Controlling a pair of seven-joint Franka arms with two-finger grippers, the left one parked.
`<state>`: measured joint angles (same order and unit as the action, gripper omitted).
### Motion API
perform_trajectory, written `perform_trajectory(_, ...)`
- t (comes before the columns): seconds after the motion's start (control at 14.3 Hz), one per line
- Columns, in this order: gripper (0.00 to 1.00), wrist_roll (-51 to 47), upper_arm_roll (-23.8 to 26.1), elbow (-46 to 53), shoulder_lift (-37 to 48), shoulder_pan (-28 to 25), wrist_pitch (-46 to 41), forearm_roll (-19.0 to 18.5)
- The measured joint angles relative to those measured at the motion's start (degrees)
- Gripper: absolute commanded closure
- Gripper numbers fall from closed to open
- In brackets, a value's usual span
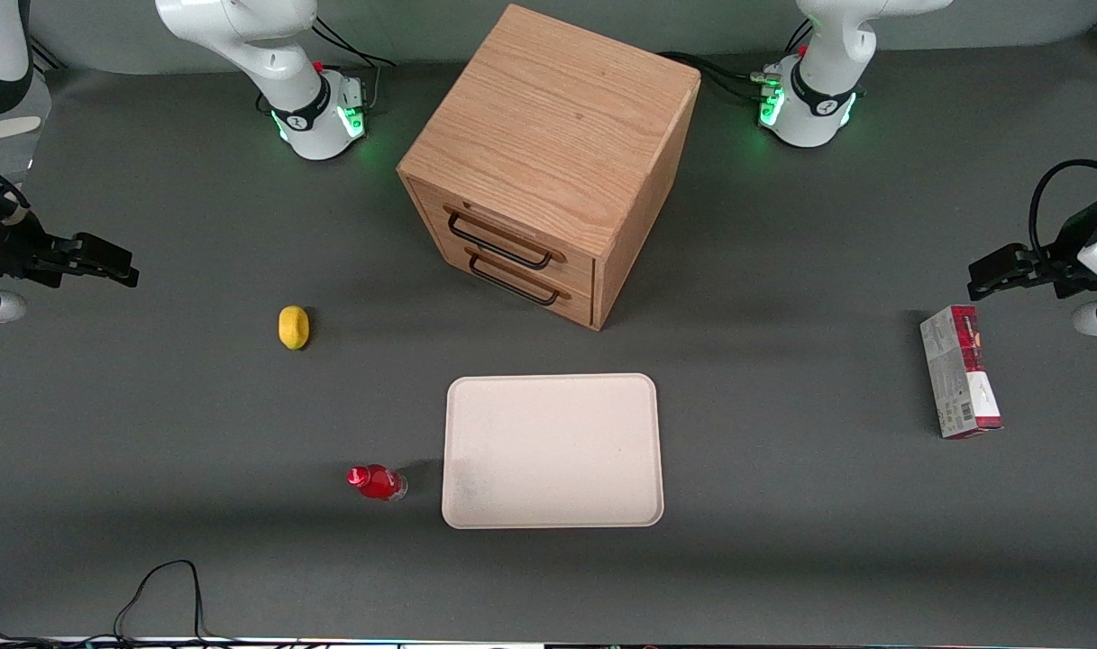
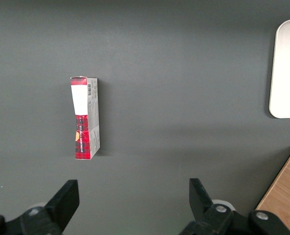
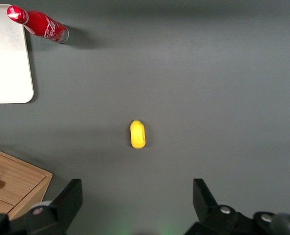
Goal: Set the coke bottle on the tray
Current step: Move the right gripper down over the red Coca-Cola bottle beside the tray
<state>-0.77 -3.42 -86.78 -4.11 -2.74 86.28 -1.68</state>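
Note:
The coke bottle [image 1: 376, 482], small and red with a red cap and clear base, rests on the grey table just beside the tray, on the side toward the working arm's end. It also shows in the right wrist view [image 3: 37, 22]. The tray [image 1: 553, 451] is cream-white, flat and bare, and its edge shows in the right wrist view [image 3: 8, 54]. My right gripper [image 1: 120, 268] hangs open and empty at the working arm's end of the table, well apart from the bottle and farther from the front camera. Its fingers [image 3: 69, 196] stand wide apart.
A yellow lemon [image 1: 293, 326] lies between the gripper and the bottle, seen below the gripper [image 3: 137, 133]. A wooden drawer box [image 1: 548, 162] stands farther from the front camera than the tray. A red-and-grey carton [image 1: 960, 370] lies toward the parked arm's end.

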Motion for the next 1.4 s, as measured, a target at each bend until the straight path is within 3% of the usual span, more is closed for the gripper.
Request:
perform_trajectory(0.7,0.0,0.0,0.7,1.9,-2.0,-0.9,0.2,0.2)
perform_trajectory(1.12,0.0,-2.6,1.6,20.6,-18.5,-9.1,1.4,0.6)
perform_trajectory(1.4,0.0,-7.4,6.2,31.4,-29.1,-11.3,4.2,0.8)
